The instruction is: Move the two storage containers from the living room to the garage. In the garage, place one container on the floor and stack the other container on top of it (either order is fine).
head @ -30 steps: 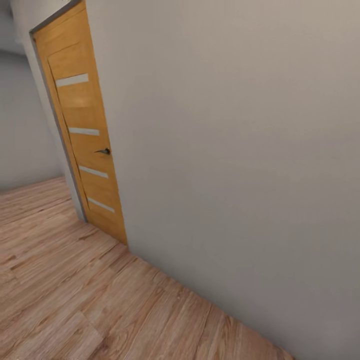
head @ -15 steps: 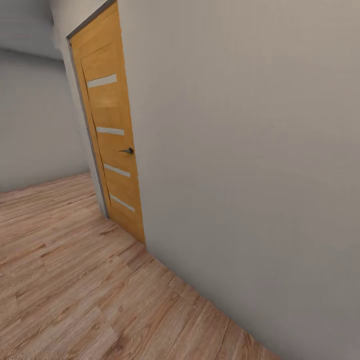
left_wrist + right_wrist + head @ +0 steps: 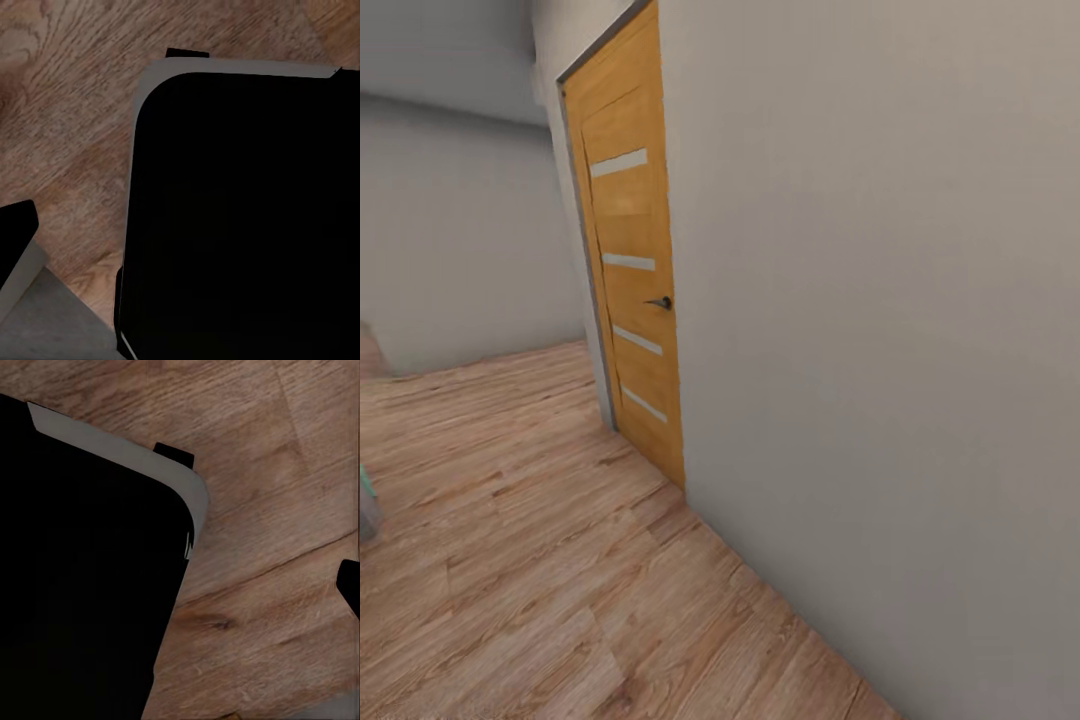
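Observation:
The storage containers are out of view, and so is the garage. I am on my way along a light wood plank floor beside a plain grey-white wall. In the left wrist view a dark fingertip juts in at the edge, above the plank floor. In the right wrist view another dark fingertip sits at the edge. Neither view lets me judge how the jaws stand.
A honey-coloured door with pale glass strips and a dark handle stands closed in the wall ahead. A grey far wall closes the left. A teal-grey edge shows at far left. My black base is below both wrists.
The camera has swung left, so the door and wall now sit further right in the picture. More floor and far wall show, and a teal-grey edge has come in at left.

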Motion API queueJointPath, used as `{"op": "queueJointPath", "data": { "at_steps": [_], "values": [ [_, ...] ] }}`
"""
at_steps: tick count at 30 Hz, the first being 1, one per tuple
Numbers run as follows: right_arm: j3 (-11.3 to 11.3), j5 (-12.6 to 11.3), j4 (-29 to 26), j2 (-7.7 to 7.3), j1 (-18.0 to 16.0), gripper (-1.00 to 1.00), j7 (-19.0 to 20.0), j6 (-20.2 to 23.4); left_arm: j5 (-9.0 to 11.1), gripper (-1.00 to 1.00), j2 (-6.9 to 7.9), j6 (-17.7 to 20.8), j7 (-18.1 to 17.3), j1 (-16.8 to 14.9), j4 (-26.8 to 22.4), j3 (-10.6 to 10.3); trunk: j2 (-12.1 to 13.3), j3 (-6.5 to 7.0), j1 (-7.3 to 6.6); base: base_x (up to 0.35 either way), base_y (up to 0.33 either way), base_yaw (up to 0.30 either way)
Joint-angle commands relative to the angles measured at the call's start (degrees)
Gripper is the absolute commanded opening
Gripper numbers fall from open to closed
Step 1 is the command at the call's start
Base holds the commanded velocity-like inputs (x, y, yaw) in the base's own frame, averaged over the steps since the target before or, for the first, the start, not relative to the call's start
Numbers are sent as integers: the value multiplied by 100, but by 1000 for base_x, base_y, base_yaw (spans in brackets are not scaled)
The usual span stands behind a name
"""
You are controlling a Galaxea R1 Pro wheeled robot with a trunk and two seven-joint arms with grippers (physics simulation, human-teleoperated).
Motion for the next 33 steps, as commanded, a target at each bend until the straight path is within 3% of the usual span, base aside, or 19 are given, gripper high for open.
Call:
{"op": "queueJointPath", "data": {
  "at_steps": [1,33],
  "values": [
    [47,-59,18,0,-6,100,20,-36,52,100,-1,-12,0,-1,-1,1,-3,-5,2,150,0,271],
    [47,-59,18,-3,-6,100,24,-37,52,100,-1,-12,0,-1,-1,2,-3,-5,2,150,0,271]
  ]
}}
